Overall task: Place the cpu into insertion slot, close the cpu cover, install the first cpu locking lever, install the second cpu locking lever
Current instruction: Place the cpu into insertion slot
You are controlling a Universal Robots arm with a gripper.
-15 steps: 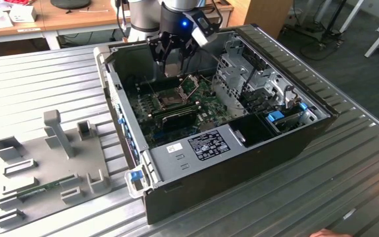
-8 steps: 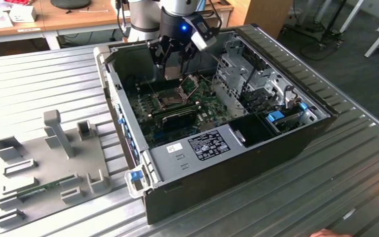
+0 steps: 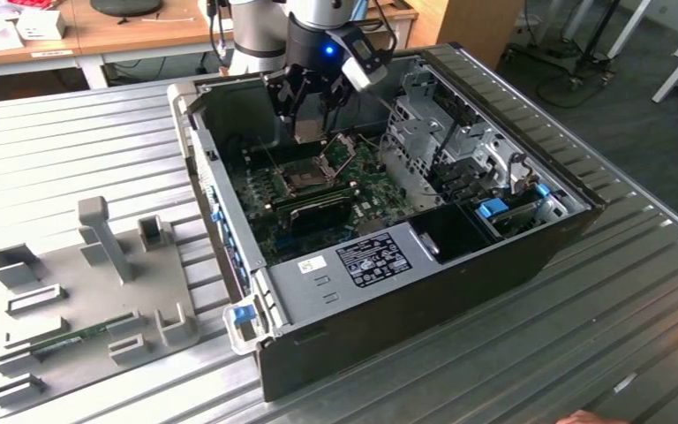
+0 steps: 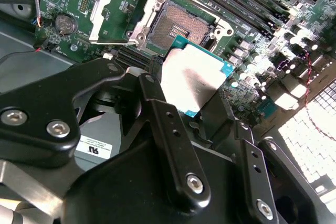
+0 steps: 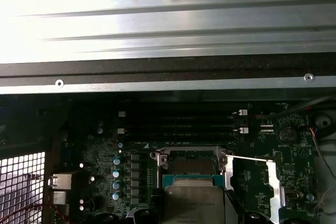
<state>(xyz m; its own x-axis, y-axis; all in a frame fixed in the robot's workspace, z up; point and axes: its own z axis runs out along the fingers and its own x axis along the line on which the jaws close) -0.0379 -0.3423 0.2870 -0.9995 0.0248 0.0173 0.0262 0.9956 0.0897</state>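
Note:
My gripper (image 3: 311,122) hangs inside the open computer case, shut on the cpu (image 3: 310,134), a flat square chip with a silvery face. In the second wrist view the cpu (image 4: 191,77) sits between the black fingers (image 4: 157,114), held just above and beside the insertion slot (image 4: 181,24), apart from it. The slot is a dark square socket with a metal rim and lies bare. The cpu cover (image 4: 118,9), a silver frame plate, stands swung open beside it. In the first wrist view the cpu (image 5: 194,203) hovers near the insertion slot (image 5: 191,163), with the cpu cover (image 5: 260,177) raised to one side.
The green board (image 3: 315,208) lies in the case, with long black memory strips (image 4: 247,3) beside the socket and the grey drive cage (image 3: 457,141) at the exterior view's right. A grey fixture plate (image 3: 92,291) with blocks rests on the ribbed metal table (image 3: 621,291).

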